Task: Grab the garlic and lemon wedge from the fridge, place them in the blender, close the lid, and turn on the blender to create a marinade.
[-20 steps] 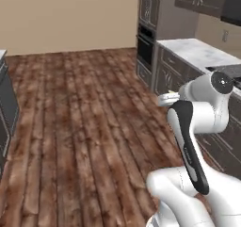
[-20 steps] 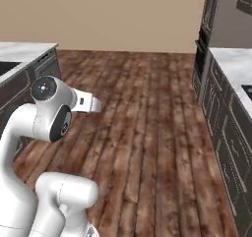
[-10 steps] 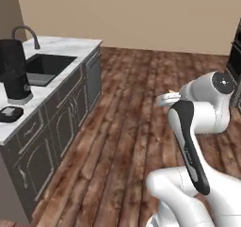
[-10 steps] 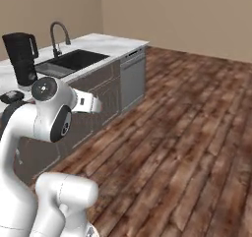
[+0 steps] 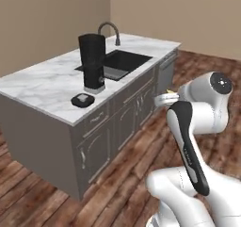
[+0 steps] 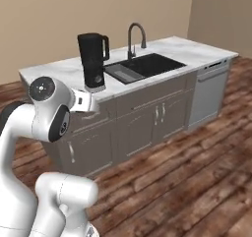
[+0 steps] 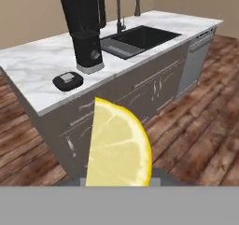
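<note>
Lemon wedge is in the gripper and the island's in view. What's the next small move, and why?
Probably drive closer to the island counter and lift the lemon wedge toward the blender. The jar's top looks open, since the lid lies on the counter beside its base, and the arm sits short of the counter.

Marble counter: blender upright, lid just beside, sink beyond.
</note>
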Motion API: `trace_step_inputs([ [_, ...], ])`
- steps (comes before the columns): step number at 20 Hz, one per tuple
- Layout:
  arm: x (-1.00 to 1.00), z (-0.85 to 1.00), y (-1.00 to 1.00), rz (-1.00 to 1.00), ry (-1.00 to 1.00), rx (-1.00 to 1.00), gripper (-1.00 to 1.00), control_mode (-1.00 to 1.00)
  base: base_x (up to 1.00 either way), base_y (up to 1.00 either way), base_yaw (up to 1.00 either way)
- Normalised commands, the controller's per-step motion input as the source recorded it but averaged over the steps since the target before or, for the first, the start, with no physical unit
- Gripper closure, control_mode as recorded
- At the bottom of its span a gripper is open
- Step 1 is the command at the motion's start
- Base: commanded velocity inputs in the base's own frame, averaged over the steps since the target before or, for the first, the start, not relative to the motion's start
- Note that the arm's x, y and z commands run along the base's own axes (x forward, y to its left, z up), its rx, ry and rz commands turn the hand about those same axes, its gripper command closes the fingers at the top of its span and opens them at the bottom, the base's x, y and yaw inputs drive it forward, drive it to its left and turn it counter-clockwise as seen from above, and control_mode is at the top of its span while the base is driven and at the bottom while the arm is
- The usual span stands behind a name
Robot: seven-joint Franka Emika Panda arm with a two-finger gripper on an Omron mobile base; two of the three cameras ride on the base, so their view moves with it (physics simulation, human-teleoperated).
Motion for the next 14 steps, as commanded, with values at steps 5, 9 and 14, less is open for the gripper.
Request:
trace_step_inputs([
  [5,0.0,0.0,0.0,0.0,0.0,0.0,1.0,1.0,0.95,-0.02,0.38],
  [9,0.0,0.0,0.0,0.0,0.0,0.0,1.0,1.0,0.99,-0.11,0.3],
  [14,0.0,0.0,0.0,0.0,0.0,0.0,1.0,1.0,0.82,-0.11,0.27],
])
